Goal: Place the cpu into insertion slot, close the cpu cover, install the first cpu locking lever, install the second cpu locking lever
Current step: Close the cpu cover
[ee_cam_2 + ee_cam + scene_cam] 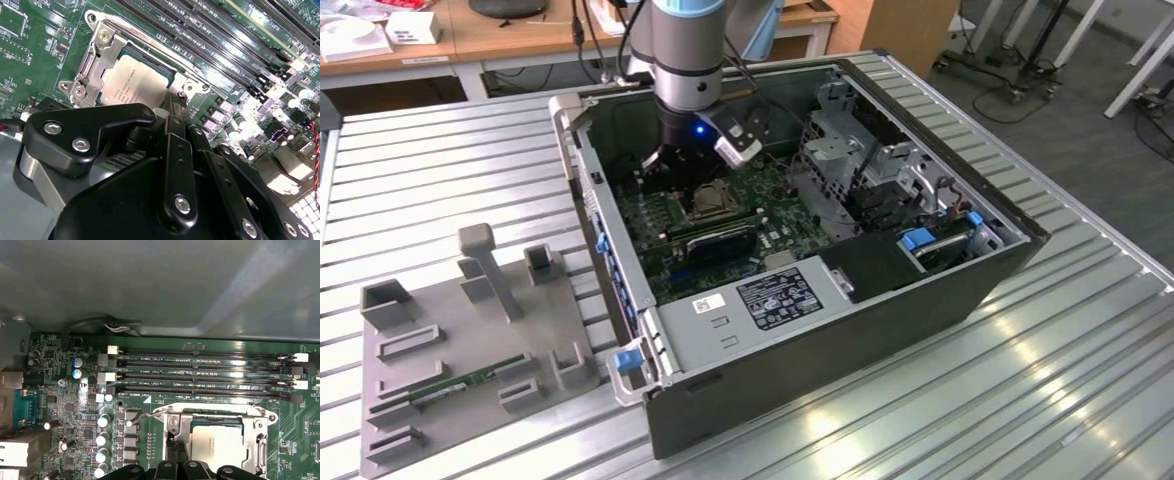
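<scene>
The cpu (pixel 132 82) (pixel 217 447) lies flat in the insertion slot (pixel 707 205) on the green board, its silvery face up. The cpu cover (pixel 106 50) (pixel 174 424) is down over it and frames the chip. A thin wire locking lever (pixel 142 416) sticks out from the cover's corner, its end a little off the board. My gripper (pixel 675 168) (pixel 172 120) (pixel 175 447) is low inside the case at the socket's edge. Its black fingers (pixel 170 452) are pressed together, shut, with nothing visible between them, the tips right by the cover's rim.
Several long black memory slots (pixel 200 372) run beside the socket. The open computer case (pixel 607 250) walls in the board, with drive bays (pixel 854 170) at the exterior view's right. A grey holder (pixel 454 350) with a green memory stick (pixel 467 385) sits outside on the slatted table.
</scene>
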Motion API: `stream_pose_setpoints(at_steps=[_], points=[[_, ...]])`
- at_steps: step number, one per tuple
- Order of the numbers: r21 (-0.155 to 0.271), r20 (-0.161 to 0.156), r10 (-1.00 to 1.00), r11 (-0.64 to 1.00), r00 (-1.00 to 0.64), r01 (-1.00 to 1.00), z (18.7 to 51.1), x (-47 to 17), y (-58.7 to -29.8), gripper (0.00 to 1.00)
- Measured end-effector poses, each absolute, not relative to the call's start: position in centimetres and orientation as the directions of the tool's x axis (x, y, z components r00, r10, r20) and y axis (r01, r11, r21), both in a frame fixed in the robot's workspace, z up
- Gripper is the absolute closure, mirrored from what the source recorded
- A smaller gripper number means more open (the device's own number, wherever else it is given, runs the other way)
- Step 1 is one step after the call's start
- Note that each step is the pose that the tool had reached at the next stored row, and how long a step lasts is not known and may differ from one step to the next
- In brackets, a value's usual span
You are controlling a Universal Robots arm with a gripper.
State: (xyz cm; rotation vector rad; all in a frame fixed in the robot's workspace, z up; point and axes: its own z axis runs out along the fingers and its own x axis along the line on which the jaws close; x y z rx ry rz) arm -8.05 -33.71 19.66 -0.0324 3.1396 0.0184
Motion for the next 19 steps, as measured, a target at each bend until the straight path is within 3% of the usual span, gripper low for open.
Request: stream_pose_setpoints(at_steps=[19], points=[[0.013,-0.003,-0.021,1.0,-1.0,-0.021,19.84,-8.03,-33.68,0.89]])
